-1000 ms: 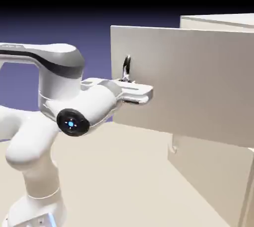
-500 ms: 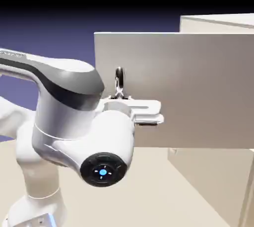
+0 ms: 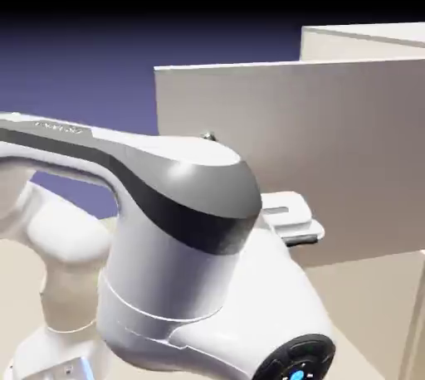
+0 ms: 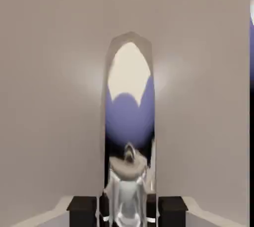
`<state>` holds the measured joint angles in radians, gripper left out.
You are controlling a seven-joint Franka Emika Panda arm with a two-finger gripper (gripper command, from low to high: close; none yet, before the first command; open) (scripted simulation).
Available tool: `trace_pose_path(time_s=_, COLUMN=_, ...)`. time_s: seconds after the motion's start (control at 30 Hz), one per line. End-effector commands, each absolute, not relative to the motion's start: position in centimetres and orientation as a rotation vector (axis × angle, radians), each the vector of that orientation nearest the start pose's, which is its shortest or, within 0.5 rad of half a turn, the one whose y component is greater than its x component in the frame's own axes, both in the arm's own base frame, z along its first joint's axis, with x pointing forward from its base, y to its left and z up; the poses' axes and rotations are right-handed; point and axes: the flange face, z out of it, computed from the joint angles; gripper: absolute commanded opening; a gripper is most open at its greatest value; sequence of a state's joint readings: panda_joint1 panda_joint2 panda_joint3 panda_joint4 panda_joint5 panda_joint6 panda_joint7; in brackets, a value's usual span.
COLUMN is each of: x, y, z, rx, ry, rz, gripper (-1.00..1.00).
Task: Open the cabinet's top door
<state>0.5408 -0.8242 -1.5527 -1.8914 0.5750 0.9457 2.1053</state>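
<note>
In the exterior view, the flat beige rectangular top door stands swung out from the beige box-shaped cabinet, whose inside is hidden, while in the hand view the two-fingered gripper pinches the curved silver metal handle.

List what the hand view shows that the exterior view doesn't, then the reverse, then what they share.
Only the hand view: the two fingers, one on each side of the handle's near end, and the handle's long mirror-like front.

Only the exterior view: the robot arm's white links, its base, and the cabinet's body behind the swung-open door.

Both: the top door's flat beige face and the handle, though in the exterior view the arm hides nearly all of it.
</note>
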Motion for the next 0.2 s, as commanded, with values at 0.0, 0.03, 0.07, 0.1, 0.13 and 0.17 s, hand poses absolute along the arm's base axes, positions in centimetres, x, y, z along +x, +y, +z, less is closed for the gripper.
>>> trace_pose_path(time_s=0.0, x=17.7, y=-41.8, z=50.3, rx=-0.609, ry=1.766, rz=1.679, gripper=-1.0)
trace_pose_path(time_s=0.03, x=17.9, y=-42.5, z=50.3, rx=-0.626, ry=1.765, rz=1.691, gripper=-1.0)
trace_pose_path(time_s=0.07, x=18.1, y=-43.2, z=50.3, rx=-0.643, ry=1.765, rz=1.703, gripper=-1.0)
trace_pose_path(time_s=0.1, x=18.3, y=-43.8, z=50.3, rx=-0.659, ry=1.764, rz=1.713, gripper=-1.0)
trace_pose_path(time_s=0.13, x=18.5, y=-44.5, z=50.3, rx=-0.676, ry=1.763, rz=1.724, gripper=-1.0)
trace_pose_path(time_s=0.17, x=18.6, y=-44.9, z=50.3, rx=-0.685, ry=1.763, rz=1.731, gripper=-1.0)
